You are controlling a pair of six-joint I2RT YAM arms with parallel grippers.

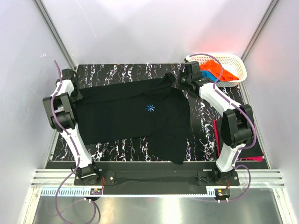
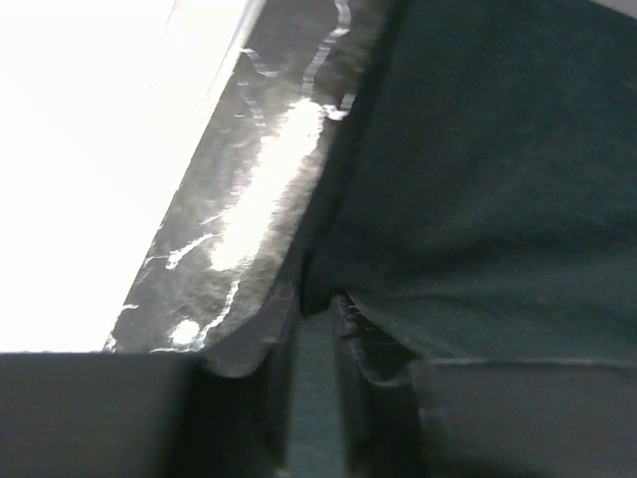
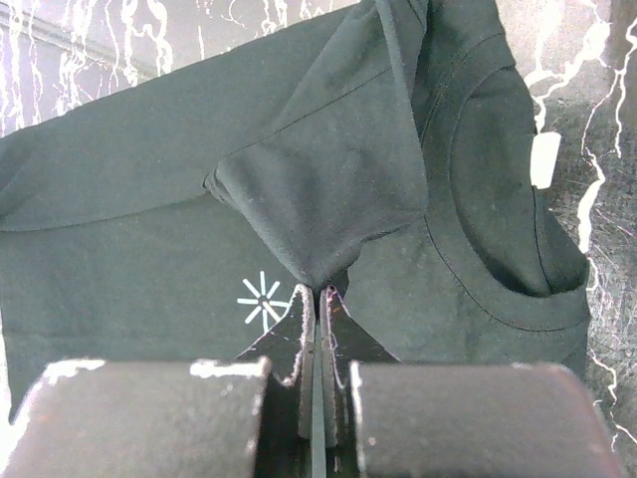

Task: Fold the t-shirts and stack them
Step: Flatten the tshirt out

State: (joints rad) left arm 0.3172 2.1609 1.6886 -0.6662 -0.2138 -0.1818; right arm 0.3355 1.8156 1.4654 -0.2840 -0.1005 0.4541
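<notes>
**Top view.** The black t-shirt (image 1: pixel 140 116) lies spread flat across the middle of the table (image 1: pixel 205 116), with its starburst mark (image 1: pixel 150 108) near the centre of the frame. The left gripper (image 1: pixel 77 96) sits at the shirt's left edge. The right gripper (image 1: pixel 178 84) sits at the shirt's upper right corner. From this view I cannot tell how far either set of jaws is open, because they merge with the dark cloth. The basket (image 1: pixel 239 63) stands in the upper right, just beyond the right gripper. It holds an orange t-shirt (image 1: pixel 212 67) and a blue t-shirt (image 1: pixel 229 76). A magenta t-shirt (image 1: pixel 247 158) shows at the lower right of the table, beside the right arm.

**Left wrist view.** The left gripper (image 2: pixel 320 304) is at the bottom centre, its jaws closed together on the edge of the black t-shirt (image 2: pixel 478 199). The cloth fills the right half of the frame. Bare table (image 2: pixel 249 199) runs diagonally to the left of it.

**Right wrist view.** The right gripper (image 3: pixel 317 299) is at the lower centre, its jaws pressed together on a raised fold of the black t-shirt (image 3: pixel 318 169). The fold rises to a peak at the fingertips. The starburst mark (image 3: pixel 261 299) lies just left of the fingertips. The collar (image 3: pixel 498 229), with a white label (image 3: pixel 545 159), lies to the right.
</notes>
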